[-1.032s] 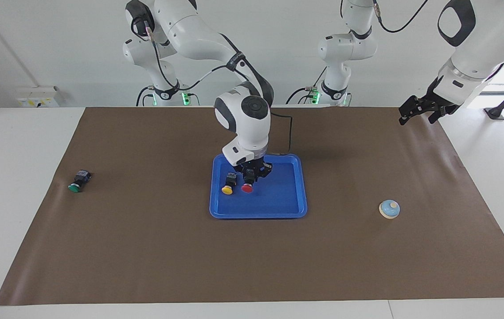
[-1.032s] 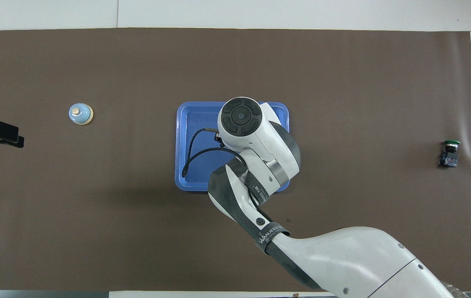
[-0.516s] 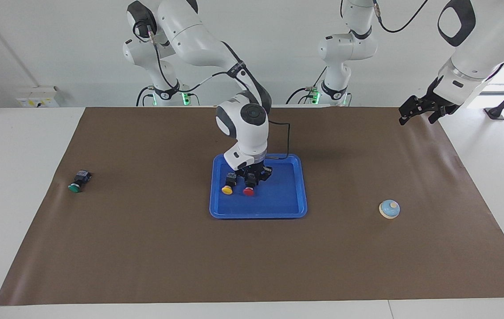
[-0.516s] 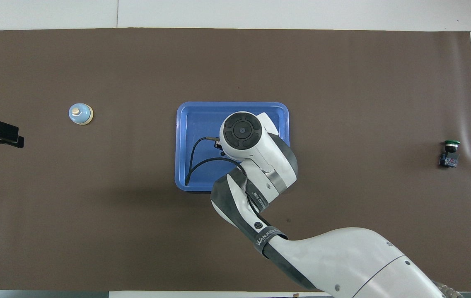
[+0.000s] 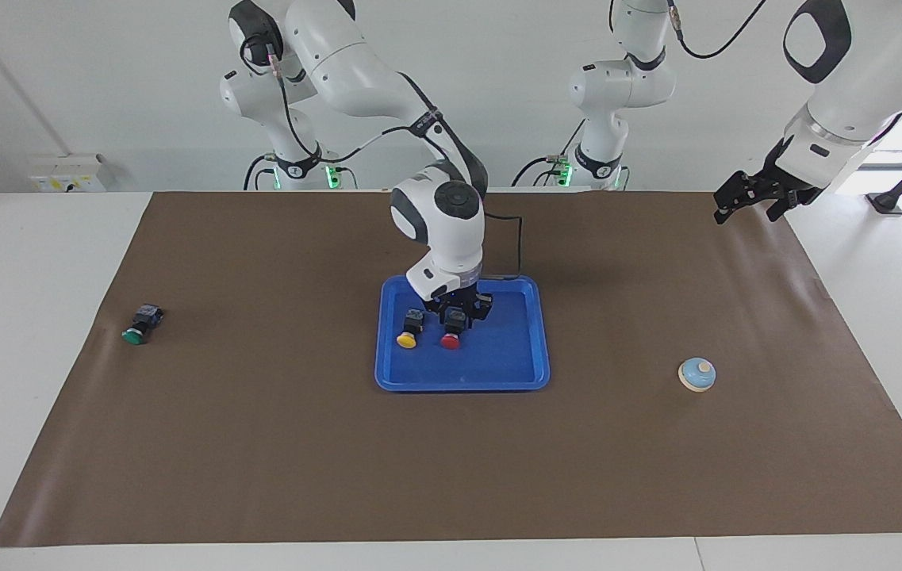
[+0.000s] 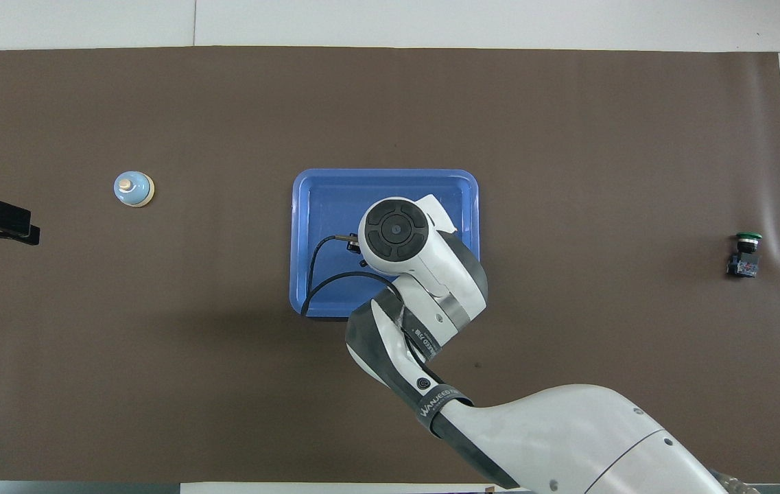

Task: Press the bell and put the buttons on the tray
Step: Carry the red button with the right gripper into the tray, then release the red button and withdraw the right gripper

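Brown mat: right pincer (image 5: 460, 311) parted partway around the red button (image 5: 451, 336) in the tray (image 5: 534, 349).

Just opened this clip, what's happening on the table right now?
The right gripper is down in the blue tray, at the red button, which lies beside the yellow button. Whether it has let go is not clear. The green button lies on the brown mat toward the right arm's end. The left gripper waits, open, raised at its own end, and the bell sits there untouched.
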You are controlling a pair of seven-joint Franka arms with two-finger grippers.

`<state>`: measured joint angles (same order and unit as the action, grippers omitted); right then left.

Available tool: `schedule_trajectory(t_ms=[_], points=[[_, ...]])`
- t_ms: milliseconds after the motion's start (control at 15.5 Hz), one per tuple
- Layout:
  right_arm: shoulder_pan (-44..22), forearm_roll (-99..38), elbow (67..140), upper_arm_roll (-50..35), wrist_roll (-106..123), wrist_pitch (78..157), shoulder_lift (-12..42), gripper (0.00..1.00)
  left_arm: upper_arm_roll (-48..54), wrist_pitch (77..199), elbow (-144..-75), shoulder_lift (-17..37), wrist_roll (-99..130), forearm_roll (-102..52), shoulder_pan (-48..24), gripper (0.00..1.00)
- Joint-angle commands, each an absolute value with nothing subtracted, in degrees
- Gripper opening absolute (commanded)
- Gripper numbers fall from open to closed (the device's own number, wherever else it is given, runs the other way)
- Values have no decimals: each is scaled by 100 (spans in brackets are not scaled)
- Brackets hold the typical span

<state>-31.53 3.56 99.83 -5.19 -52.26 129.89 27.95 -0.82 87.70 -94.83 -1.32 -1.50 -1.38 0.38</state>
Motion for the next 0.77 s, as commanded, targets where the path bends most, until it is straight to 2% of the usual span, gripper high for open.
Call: schedule_trajectory(t_ms=[0, 194, 710], points=[[-3041, 325, 10012, -501, -5335, 12833, 2610, 100, -79, 8710, -9448, -167, -167, -70, 44, 100], [-2674, 369, 9704, -448, -5282, 12262, 2444, 100, -79, 8710, -9448, -167, -167, -70, 44, 100], [-1180, 422, 9782, -439, -3518, 10918, 1530, 100, -79, 8710, -9448, -167, -167, -70, 44, 100]])
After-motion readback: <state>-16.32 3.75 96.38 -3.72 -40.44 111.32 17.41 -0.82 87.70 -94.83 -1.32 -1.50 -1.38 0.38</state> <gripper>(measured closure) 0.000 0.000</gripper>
